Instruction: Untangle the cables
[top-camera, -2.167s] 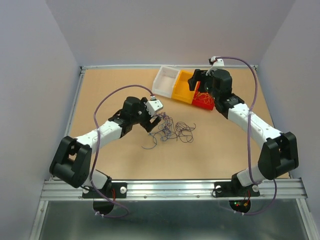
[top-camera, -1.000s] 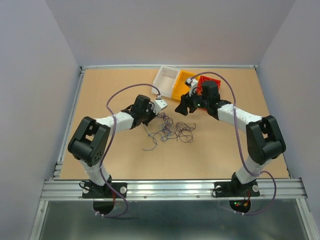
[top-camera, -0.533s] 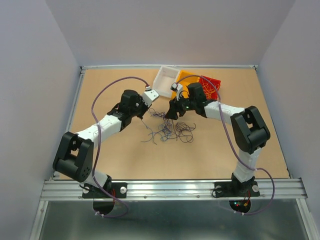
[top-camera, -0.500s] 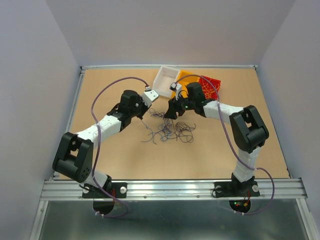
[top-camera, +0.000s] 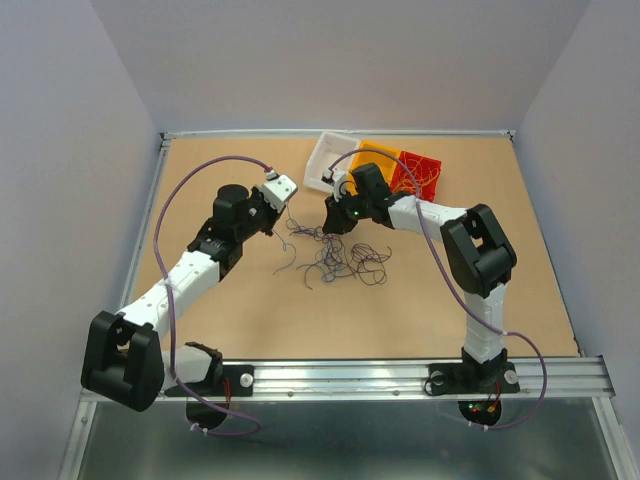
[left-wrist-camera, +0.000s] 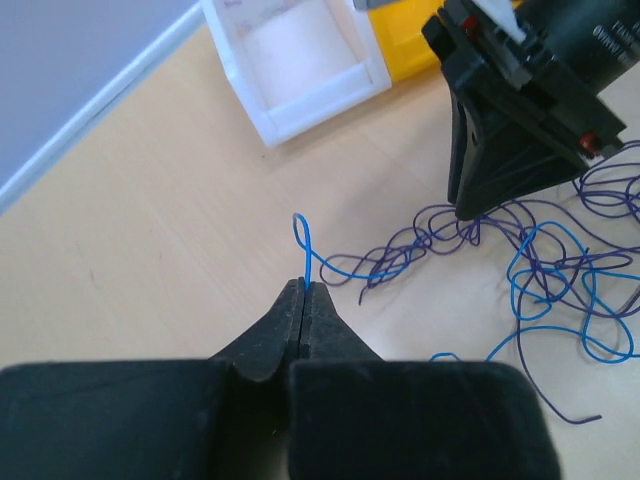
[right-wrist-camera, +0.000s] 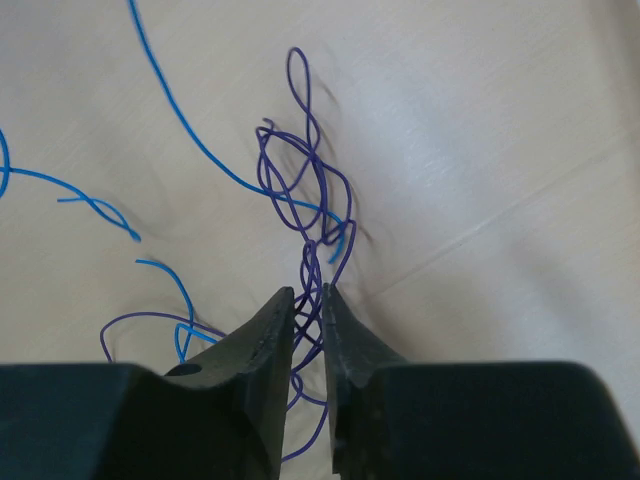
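Note:
The cables (top-camera: 345, 260) lie as a loose tangle of thin blue and purple wires mid-table. My left gripper (top-camera: 286, 213) stands at the tangle's upper left. In the left wrist view it (left-wrist-camera: 304, 284) is shut on the looped end of one blue cable (left-wrist-camera: 300, 235), which trails right into the tangle (left-wrist-camera: 550, 280). My right gripper (top-camera: 331, 222) is down on the tangle's top edge. In the right wrist view its jaws (right-wrist-camera: 308, 292) have closed to a narrow gap around a twisted bundle of purple cables (right-wrist-camera: 312, 185). A blue strand (right-wrist-camera: 190, 130) crosses that bundle.
At the back stand a white bin (top-camera: 322, 163), a yellow bin (top-camera: 377, 158) and a red bin (top-camera: 422, 168) holding orange wires. The right gripper's black fingers (left-wrist-camera: 470, 190) stand close ahead of my left gripper. The table's raised rim (top-camera: 160, 180) runs along the left.
My left gripper drew back to the left with the blue cable pinched in it. My right gripper slid left onto the tangle's top and narrowed its jaws around the purple strands.

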